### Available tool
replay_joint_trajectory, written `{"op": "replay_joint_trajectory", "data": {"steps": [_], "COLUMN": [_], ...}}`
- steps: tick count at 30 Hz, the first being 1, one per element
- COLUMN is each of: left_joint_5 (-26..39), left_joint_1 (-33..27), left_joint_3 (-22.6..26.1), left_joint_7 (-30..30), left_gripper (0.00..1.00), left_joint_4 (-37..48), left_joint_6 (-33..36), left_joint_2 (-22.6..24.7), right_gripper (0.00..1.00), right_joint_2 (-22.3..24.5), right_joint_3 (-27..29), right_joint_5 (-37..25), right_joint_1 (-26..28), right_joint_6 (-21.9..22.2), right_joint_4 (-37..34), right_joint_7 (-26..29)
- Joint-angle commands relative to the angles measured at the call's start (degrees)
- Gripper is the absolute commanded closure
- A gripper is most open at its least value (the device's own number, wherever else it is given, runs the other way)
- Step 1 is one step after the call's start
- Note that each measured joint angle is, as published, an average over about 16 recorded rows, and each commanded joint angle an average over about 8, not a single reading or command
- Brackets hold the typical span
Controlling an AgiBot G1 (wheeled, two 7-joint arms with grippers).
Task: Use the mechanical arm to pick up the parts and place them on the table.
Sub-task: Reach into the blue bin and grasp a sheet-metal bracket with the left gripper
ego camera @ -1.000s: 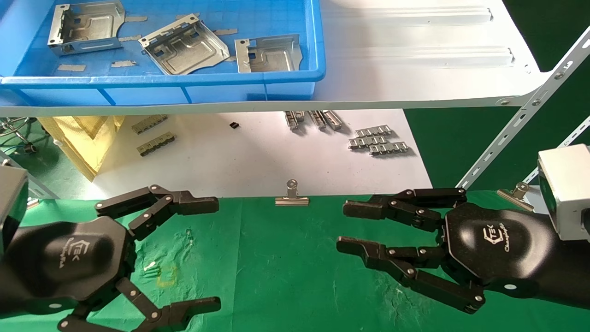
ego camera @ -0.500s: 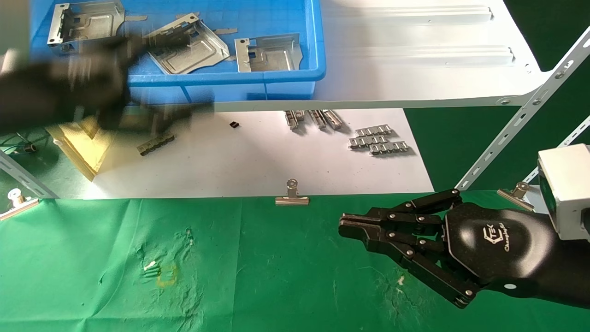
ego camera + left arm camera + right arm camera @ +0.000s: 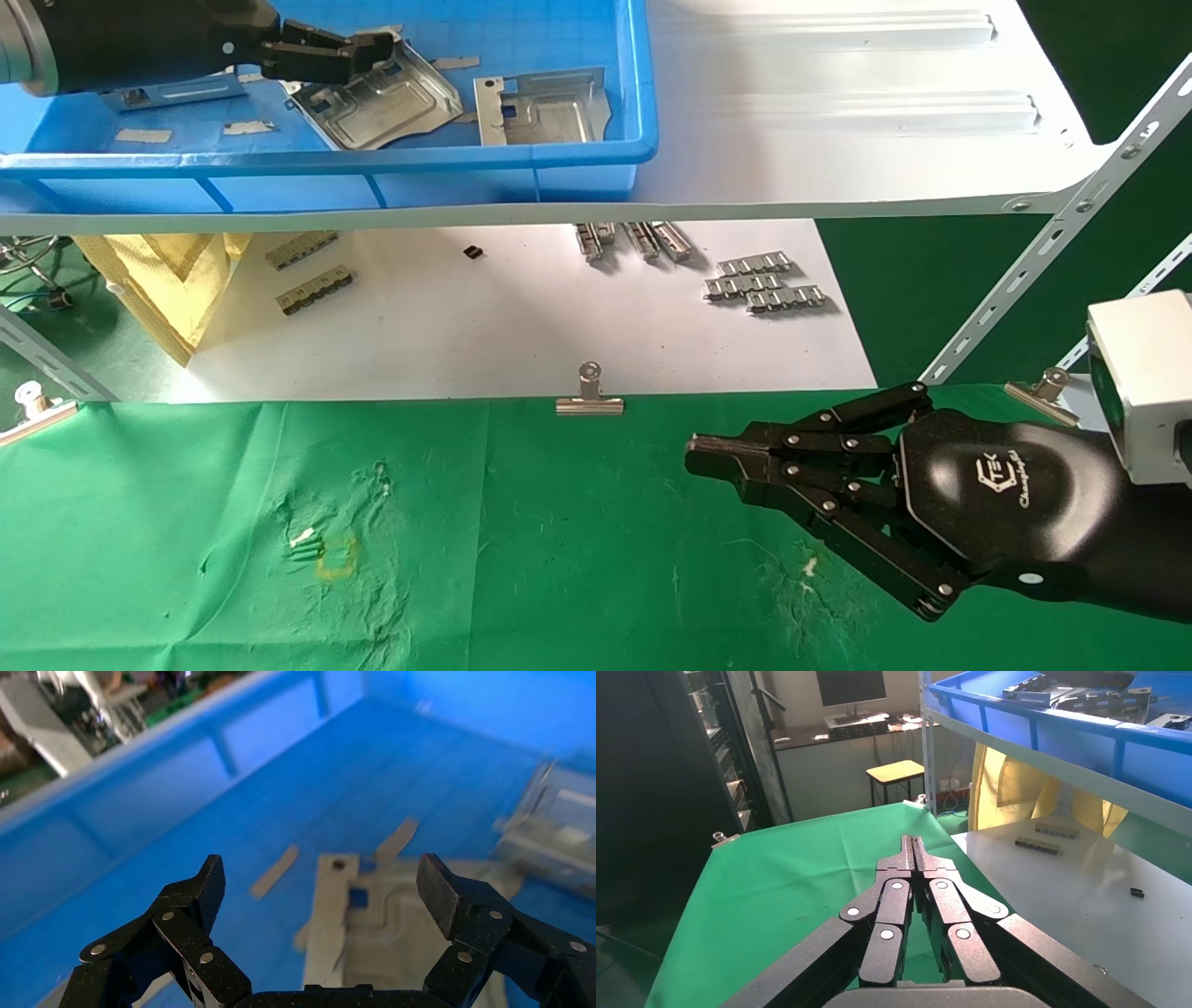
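Nearest, the right gripper [image 3: 712,457] rests pinched shut over the green table [image 3: 521,559] (idle, I'd guess); beyond, in the blue bin [image 3: 559,154], the left gripper [image 3: 323,888] hangs spread wide above a bracket [image 3: 365,931] — lining up a grab.

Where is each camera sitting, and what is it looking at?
Head view: up on the robot's head, looking down at the table and blue bin; shows left gripper and right gripper.
Left wrist view: on the left arm, looking into the bin at a part; its open gripper shows.
Right wrist view: on the right arm, looking across the table; its shut gripper shows.
Shared: all three see the blue bin.
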Motion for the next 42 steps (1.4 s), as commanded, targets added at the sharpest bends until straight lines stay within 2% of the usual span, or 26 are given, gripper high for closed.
{"op": "replay_joint_trajectory", "data": {"steps": [1, 2, 3, 18, 19, 26, 27, 42], "left_joint_5": [2.1, 2.5, 2.9, 5.4, 5.6, 6.1, 6.2, 4.0], "left_joint_1": [-2.0, -2.6, -3.1, -6.3, -6.4, -6.7, -6.7, -6.4], "left_joint_3": [1.3, 1.6, 1.9, 3.6, 3.7, 4.1, 4.1, 2.6], "left_joint_7": [0.3, 0.3, 0.3, 1.0, 1.1, 2.1, 2.2, 4.5], "left_gripper": [0.85, 0.95, 1.00, 1.00, 1.00, 1.00, 1.00, 1.00], "left_joint_4": [3.0, 3.9, 4.8, 11.3, 11.4, 12.4, 12.4, 12.7], "left_joint_6": [-0.4, -0.2, 0.0, 0.8, 0.7, -0.5, -0.7, -1.2], "left_joint_2": [1.0, 1.1, 1.3, 2.4, 2.4, 2.7, 2.7, 2.3], "right_gripper": [1.00, 1.00, 1.00, 0.99, 0.95, 0.09, 0.01, 0.00], "right_joint_2": [0.0, 0.0, 0.0, 0.0, 0.0, 0.0, 0.0, 0.0], "right_joint_3": [0.0, 0.0, 0.0, 0.0, 0.0, 0.0, 0.0, 0.0], "right_joint_5": [0.0, 0.0, 0.0, 0.0, 0.0, 0.0, 0.0, 0.0], "right_joint_1": [0.0, 0.0, 0.0, 0.0, 0.0, 0.0, 0.0, 0.0], "right_joint_6": [0.0, 0.0, 0.0, 0.0, 0.0, 0.0, 0.0, 0.0], "right_joint_4": [0.0, 0.0, 0.0, 0.0, 0.0, 0.0, 0.0, 0.0], "right_joint_7": [0.0, 0.0, 0.0, 0.0, 0.0, 0.0, 0.0, 0.0]}}
